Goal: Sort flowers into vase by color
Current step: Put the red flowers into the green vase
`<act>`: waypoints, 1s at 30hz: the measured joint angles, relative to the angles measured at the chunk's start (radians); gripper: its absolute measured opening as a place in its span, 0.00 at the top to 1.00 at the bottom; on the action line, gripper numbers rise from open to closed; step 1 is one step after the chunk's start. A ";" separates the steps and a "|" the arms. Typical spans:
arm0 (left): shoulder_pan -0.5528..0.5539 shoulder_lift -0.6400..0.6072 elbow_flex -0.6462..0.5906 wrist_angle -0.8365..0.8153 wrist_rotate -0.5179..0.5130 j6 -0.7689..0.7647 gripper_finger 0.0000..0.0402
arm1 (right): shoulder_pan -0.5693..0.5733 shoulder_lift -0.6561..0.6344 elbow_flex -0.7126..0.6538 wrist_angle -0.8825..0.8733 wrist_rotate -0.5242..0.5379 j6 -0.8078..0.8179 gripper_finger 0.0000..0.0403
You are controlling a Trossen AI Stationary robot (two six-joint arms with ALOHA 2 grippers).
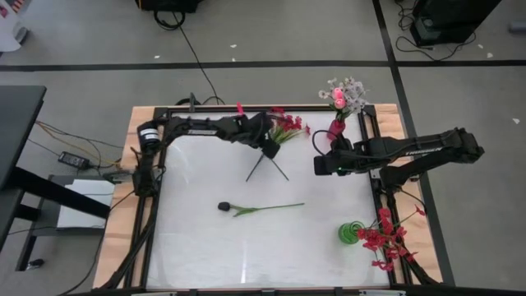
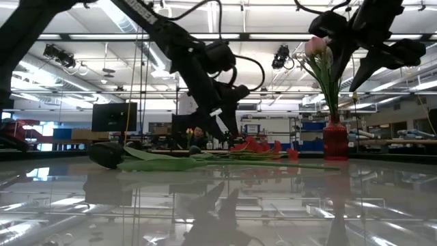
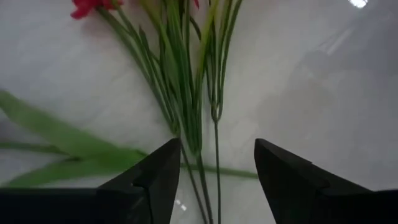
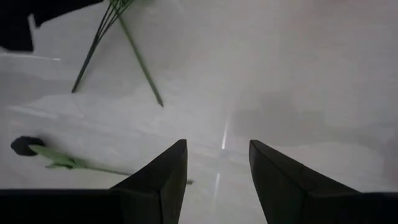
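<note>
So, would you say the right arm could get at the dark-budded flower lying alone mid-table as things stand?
Probably yes. The dark-bud flower lies by itself on bare table, and the right gripper hangs open above the surface with nothing between them. The left gripper is busy at the red sprays.

Bright, even overhead lighting.
Ceiling lights glare off the glossy counter [image 2: 273,205]; close stems [image 3: 186,93] blur softly.

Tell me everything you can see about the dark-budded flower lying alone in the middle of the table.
The dark-budded flower lies flat on the glossy white table, alone, near the middle. It has a rounded, nearly black bud at one end, a thin green stem running toward the table's right side, and long green leaves near the bud. It looks artificial. Neither gripper touches it; only the tabletop does.
</note>
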 joint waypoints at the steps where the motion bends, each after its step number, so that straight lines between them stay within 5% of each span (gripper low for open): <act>1: 0.000 0.014 0.020 -0.006 0.000 0.000 0.47 | 0.005 0.000 0.000 0.000 0.000 -0.004 0.55; 15: 0.011 0.125 0.082 -0.063 -0.039 -0.026 0.51 | 0.050 0.000 0.000 -0.008 0.001 -0.030 0.55; 26: 0.016 0.143 0.082 -0.074 -0.040 -0.001 0.94 | 0.051 0.000 0.000 -0.007 0.001 -0.039 0.55; 30: 0.014 0.134 0.082 -0.080 -0.035 -0.001 0.97 | 0.057 0.000 0.000 -0.007 0.001 -0.039 0.55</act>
